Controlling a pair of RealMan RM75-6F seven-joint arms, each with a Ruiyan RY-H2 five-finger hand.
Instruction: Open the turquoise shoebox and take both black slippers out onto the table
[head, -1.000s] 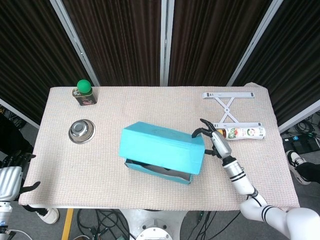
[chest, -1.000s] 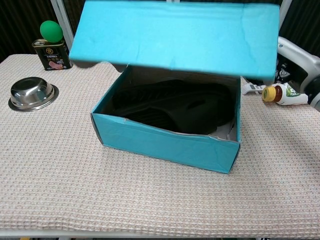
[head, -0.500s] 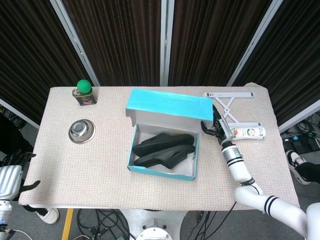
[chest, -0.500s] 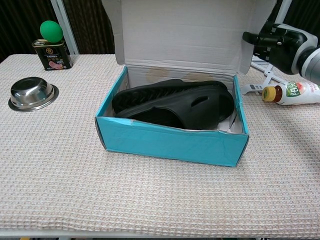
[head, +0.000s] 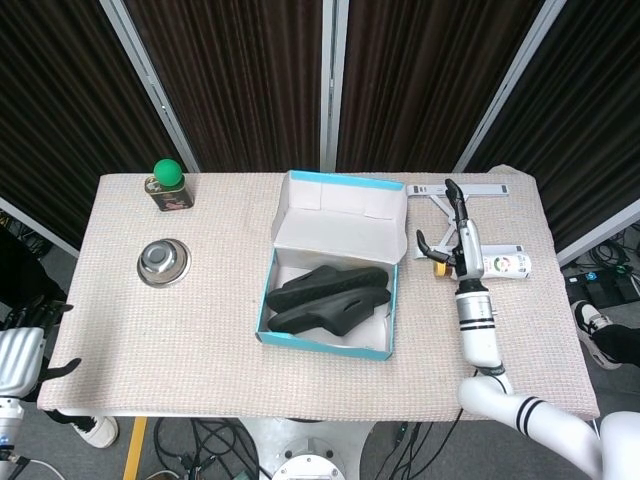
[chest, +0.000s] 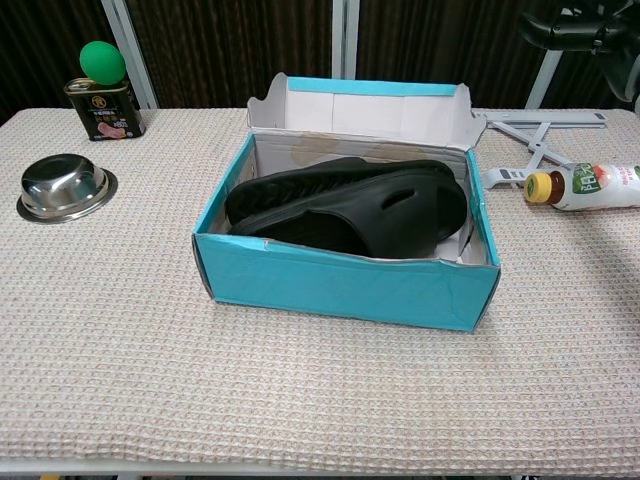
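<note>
Beige woven tablecloth (chest: 300, 400) underfoot; nearest, turquoise cardboard shoebox (chest: 340, 285) open, black foam slippers (chest: 350, 205) inside: probably light, flexible, best pinched at strap. Beyond, right hand (head: 452, 235) spread, empty. Left hand (head: 25, 340) off-table, holding nothing.

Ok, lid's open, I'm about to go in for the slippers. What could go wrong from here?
The bottle lies on its side well below the right hand; a low sideways swing could roll it. The black slippers sit stacked tightly in the shoebox, so pulling one may drag the light box along.
</note>
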